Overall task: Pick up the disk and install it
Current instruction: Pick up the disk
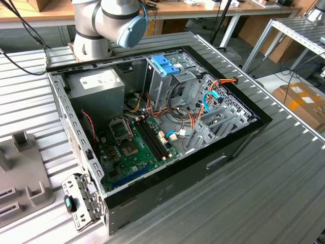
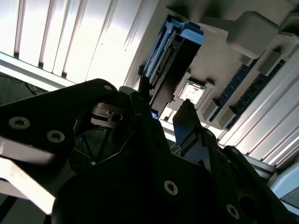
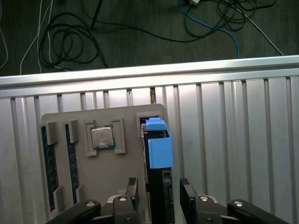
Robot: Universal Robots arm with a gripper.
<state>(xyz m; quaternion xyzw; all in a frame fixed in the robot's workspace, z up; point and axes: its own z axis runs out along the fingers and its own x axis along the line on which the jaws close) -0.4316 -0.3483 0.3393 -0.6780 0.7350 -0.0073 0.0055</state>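
Exterior view: an open computer case (image 1: 167, 193) is lying on its side on the ribbed metal table (image 1: 264, 203), with the arm (image 1: 109, 20) rising behind it. Inside, a grey power-supply box (image 1: 96, 86) is sitting near the arm, and a blue handle (image 1: 165, 65) is topping the metal cage. A grey tray (image 1: 20, 168) is resting at the exterior view's left, apart from the case.

First wrist view: the disk (image 3: 159, 149) is standing on edge in a slot of the tray (image 3: 121, 172), its light-blue rails showing. A processor chip (image 3: 102, 136) and memory sticks (image 3: 49, 158) are sitting in neighbouring recesses. The gripper (image 3: 159, 181) is straddling the disk's near end, fingers (image 3: 132, 191) partly open with a slim gap showing on each side; nothing is being clamped.

Second wrist view: the gripper (image 2: 163, 95) is pointing at the disk (image 2: 175, 56), which is sitting in the tray (image 2: 247, 28) beside the chip (image 2: 190, 92).
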